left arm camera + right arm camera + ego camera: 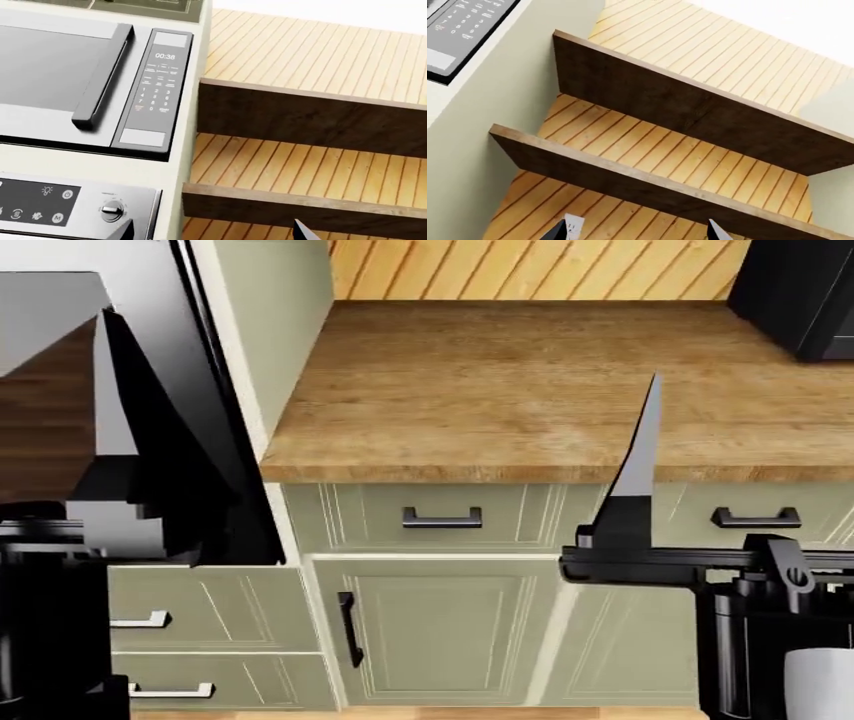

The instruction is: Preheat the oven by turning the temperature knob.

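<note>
Kitchen w/ slatted wood wall, brown shelves. Oven (80,207) panel sits lower left of left wrist view, temperature knob (111,212) on it: small, rigid, slick metal, so pinch its rim. Left end effector (213,232) spread open, empty; right end effector (637,231) likewise.

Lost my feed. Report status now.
Both hands empty, open. Oven knob in left wrist view, untouched, microwave above it. Nothing in the way.
</note>
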### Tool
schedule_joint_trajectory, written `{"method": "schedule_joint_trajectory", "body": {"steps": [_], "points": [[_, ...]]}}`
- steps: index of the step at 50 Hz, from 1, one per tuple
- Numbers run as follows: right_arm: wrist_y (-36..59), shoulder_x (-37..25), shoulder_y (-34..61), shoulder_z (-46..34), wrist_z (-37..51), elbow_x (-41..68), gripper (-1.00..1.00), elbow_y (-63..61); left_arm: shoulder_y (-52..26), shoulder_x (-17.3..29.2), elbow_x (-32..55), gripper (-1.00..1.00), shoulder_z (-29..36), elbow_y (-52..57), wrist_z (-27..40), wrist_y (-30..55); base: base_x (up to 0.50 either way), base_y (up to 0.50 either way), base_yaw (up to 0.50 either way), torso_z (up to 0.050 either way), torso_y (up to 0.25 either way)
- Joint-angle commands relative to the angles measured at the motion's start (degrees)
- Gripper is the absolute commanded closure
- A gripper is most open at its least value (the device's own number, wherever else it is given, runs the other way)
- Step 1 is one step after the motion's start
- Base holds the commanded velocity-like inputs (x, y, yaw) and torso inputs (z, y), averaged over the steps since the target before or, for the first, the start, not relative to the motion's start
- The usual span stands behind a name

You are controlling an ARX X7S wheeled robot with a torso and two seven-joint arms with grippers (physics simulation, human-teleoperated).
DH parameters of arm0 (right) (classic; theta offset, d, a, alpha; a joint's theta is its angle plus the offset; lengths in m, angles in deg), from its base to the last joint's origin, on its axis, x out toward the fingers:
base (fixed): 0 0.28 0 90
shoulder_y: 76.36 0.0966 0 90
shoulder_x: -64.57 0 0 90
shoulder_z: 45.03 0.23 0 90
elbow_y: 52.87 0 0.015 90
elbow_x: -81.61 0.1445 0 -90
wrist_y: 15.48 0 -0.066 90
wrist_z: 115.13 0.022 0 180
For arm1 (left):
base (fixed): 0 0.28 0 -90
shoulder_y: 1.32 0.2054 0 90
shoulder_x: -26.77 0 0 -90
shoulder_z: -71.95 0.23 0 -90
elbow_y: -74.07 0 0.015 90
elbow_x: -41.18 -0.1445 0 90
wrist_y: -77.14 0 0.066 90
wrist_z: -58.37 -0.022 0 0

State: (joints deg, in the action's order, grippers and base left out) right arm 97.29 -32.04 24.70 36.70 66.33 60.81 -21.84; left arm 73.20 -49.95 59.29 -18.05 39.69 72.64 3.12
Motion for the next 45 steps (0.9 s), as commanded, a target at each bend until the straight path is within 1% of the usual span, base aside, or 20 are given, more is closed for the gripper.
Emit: {"method": "schedule_joint_trajectory", "body": {"steps": [1, 22, 25, 27, 45], "points": [[-0.2, 0.2, -0.1, 0.0, -0.2, -0.1, -1.0, 0.1, -0.2, 0.6, 0.2, -1.0, 0.1, -0.3, 0.7, -0.2, 0.0, 0.5, 0.0, 0.0, 0.0], [-0.6, 0.0, -0.5, 0.2, -0.4, 0.1, -1.0, 0.1, 0.2, 1.5, -0.2, -1.0, 1.3, -0.6, 1.5, -0.9, 0.0, 0.5, 0.0, 0.0, 0.0], [-0.3, 0.0, -0.5, 0.0, -0.6, -0.2, -1.0, 0.2, 0.0, 1.9, 0.2, -1.0, 1.4, -0.4, 1.6, -0.4, 0.0, 0.5, 0.0, 0.0, 0.0], [0.1, -0.1, -0.4, -0.3, -0.7, -0.8, -1.0, 0.4, -0.2, 2.6, -0.4, -1.0, 2.1, -0.6, 1.8, 1.7, 0.0, 0.5, 0.0, 0.0, 0.0], [2.5, -0.5, -0.5, -1.6, -1.3, -2.5, -1.0, 1.5, -0.4, 3.6, -0.6, -1.0, 3.2, -0.9, 2.4, 2.2, 0.0, 0.5, 0.0, 0.0, 0.0]]}}
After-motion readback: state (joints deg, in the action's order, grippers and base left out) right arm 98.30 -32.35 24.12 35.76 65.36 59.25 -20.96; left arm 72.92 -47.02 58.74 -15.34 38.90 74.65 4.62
